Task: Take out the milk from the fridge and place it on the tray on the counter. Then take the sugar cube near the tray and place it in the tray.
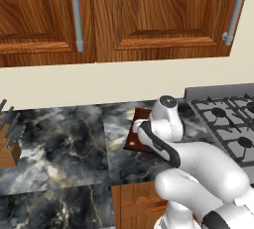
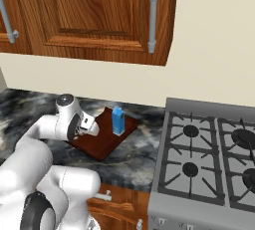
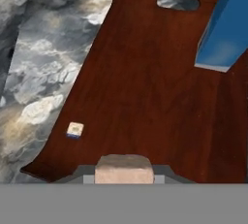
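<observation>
Tray: dark reddish wood, smooth satin grain. Counter: glossy veined black marble. Milk: matt blue carton. Sugar cube: rough, grainy.

In the upper part of your left base view hang brown wooden wall cabinets with grey bar handles. At the far left edge, halfway down, you see a wooden knife block with dark handles sticking up. On the right side of your right base view sits a grey gas stove with black burners.
</observation>
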Robot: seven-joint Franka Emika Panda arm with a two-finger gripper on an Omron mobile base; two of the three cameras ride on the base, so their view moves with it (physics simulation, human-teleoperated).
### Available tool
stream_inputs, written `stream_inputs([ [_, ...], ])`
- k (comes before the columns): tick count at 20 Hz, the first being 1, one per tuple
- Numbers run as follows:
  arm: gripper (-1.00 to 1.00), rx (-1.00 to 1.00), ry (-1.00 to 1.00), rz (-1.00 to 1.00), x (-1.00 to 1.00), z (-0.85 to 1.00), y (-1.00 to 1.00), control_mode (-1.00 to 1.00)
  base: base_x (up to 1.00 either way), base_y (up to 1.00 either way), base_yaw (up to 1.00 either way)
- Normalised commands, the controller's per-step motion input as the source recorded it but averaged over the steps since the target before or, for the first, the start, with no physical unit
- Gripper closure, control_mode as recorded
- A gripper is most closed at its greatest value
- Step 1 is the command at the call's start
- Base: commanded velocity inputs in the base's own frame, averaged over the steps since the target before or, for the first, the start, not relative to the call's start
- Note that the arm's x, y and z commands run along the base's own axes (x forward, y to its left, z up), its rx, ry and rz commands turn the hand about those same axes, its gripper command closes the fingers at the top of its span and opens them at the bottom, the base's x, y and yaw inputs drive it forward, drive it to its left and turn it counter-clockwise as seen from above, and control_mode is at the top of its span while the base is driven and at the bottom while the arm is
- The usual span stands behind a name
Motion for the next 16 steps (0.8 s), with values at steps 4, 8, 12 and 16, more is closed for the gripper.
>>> stream_inputs([
  [4, 1.0, 0.0, 0.07, 0.0, 0.19, -0.24, 0.0, -1.0, 0.0, 0.0, 0.0],
  [8, 1.0, 0.0, 0.05, 0.0, 0.13, -0.26, 0.0, -1.0, 0.0, 0.0, 0.0],
  [12, 1.0, 0.0, 0.0, 0.0, 0.07, -0.24, 0.0, -1.0, 0.0, 0.0, 0.0],
  [16, 1.0, 0.0, 0.0, 0.0, 0.02, -0.26, -0.01, -1.0, 0.0, 0.0, 0.0],
])
